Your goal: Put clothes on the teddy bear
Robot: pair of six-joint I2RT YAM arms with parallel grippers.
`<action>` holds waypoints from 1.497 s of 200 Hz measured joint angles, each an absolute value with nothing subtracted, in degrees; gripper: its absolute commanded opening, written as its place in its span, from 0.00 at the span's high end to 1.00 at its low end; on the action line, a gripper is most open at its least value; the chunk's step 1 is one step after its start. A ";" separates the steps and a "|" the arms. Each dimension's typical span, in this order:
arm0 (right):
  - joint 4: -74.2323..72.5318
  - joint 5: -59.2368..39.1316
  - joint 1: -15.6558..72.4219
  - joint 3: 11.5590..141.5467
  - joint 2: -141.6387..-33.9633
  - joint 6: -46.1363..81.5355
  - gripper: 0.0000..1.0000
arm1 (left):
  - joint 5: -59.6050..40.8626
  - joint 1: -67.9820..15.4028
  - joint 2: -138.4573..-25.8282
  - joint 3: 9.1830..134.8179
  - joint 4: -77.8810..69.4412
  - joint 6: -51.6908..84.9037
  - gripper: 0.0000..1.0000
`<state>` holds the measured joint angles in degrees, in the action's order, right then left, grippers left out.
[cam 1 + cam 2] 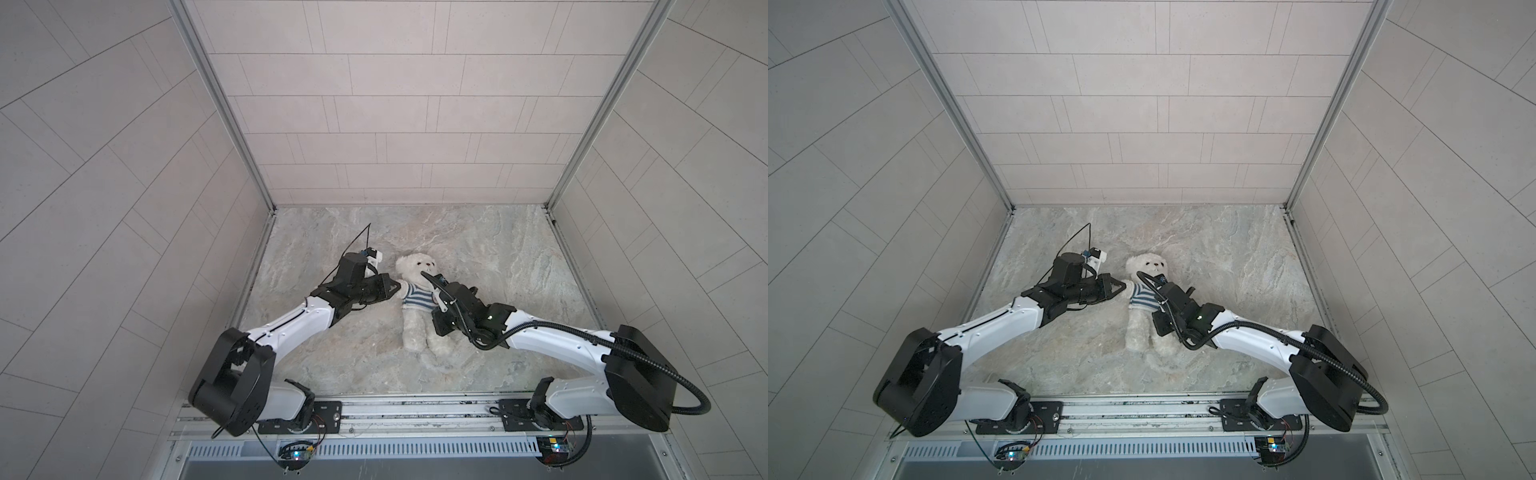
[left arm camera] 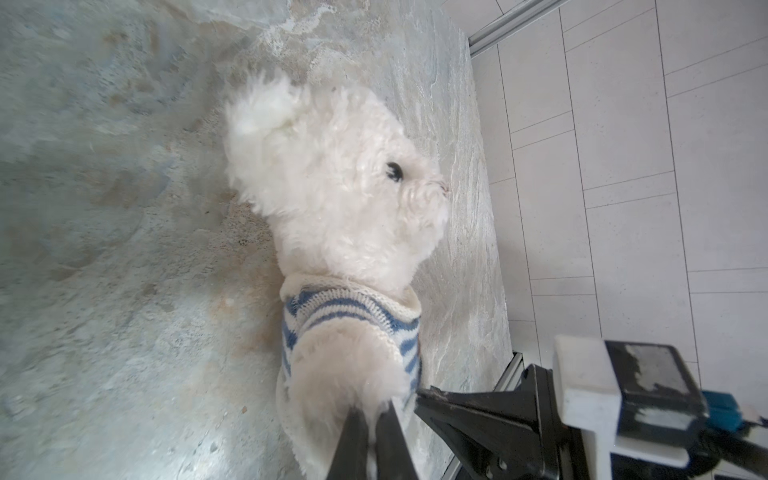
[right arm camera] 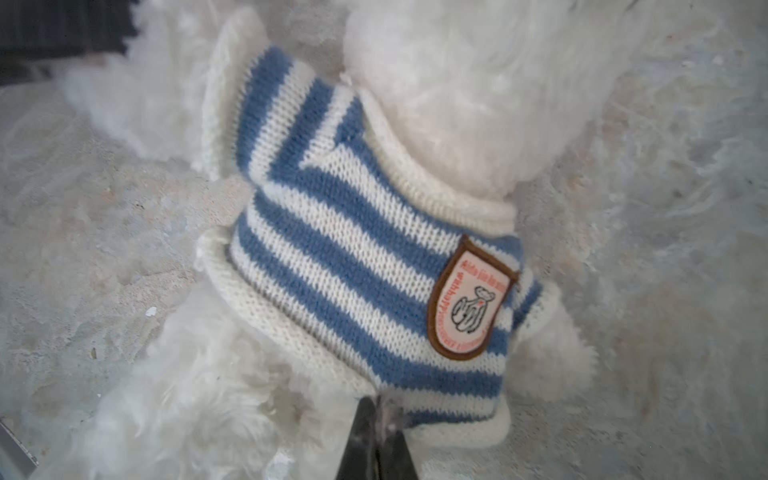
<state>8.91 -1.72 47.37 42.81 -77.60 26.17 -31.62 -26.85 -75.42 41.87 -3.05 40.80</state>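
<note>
Fluffy white teddy bear [image 1: 415, 268] wears blue-striped knit shirt [image 1: 417, 297]. L claw [image 2: 372, 409] pinches arm, R claw [image 3: 376, 405] pinches hem; prob. next: tug hem down.

A white teddy bear [image 2: 332, 178] in a striped sweater [image 2: 353, 309] lay on a marbled stone surface [image 2: 124, 270], seen close from beside its arm.
The head was in profile, with 1 dark eye and 1 round ear showing. The left gripper [image 2: 372, 411] had its 2 black fingers [image 2: 353, 440] pinched on the fluffy arm poking from the blue-and-white sleeve. The right gripper [image 2: 420, 395] pointed its black tip at the sweater's edge. A pale tiled wall [image 2: 623, 166] stood behind.
</note>
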 measured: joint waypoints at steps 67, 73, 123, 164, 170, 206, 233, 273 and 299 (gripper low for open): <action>2.48 -4.16 48.97 44.88 -76.82 27.31 0.57 | -24.93 -24.36 -63.42 45.08 17.19 27.77 1.00; 2.26 -4.19 48.99 44.88 -76.18 27.35 0.53 | -24.10 -23.81 -62.67 45.58 19.42 26.63 1.00; -0.10 -4.36 50.65 44.97 -71.48 25.19 0.28 | -18.55 -22.50 -57.87 51.13 33.78 19.92 1.00; -5.30 -5.30 55.66 45.04 -71.90 23.16 0.16 | -19.03 -22.50 -57.14 51.07 35.68 23.68 1.00; -6.44 -5.61 56.60 45.12 -72.25 22.81 0.16 | -19.40 -22.50 -57.08 50.70 35.05 24.67 1.00; -9.56 -6.57 59.96 47.31 -77.34 22.00 0.13 | -20.75 -22.50 -56.90 47.33 31.03 30.52 1.00; -8.27 -5.28 61.91 50.94 -82.08 21.41 0.12 | -21.41 -22.52 -56.90 46.76 29.56 33.10 1.00; -6.92 -2.13 63.31 53.56 -87.46 23.00 0.13 | -21.58 -22.52 -56.88 46.76 28.42 34.96 1.00; -4.12 0.12 63.22 53.08 -89.58 24.27 0.17 | -21.65 -22.52 -56.71 46.76 27.99 35.66 1.00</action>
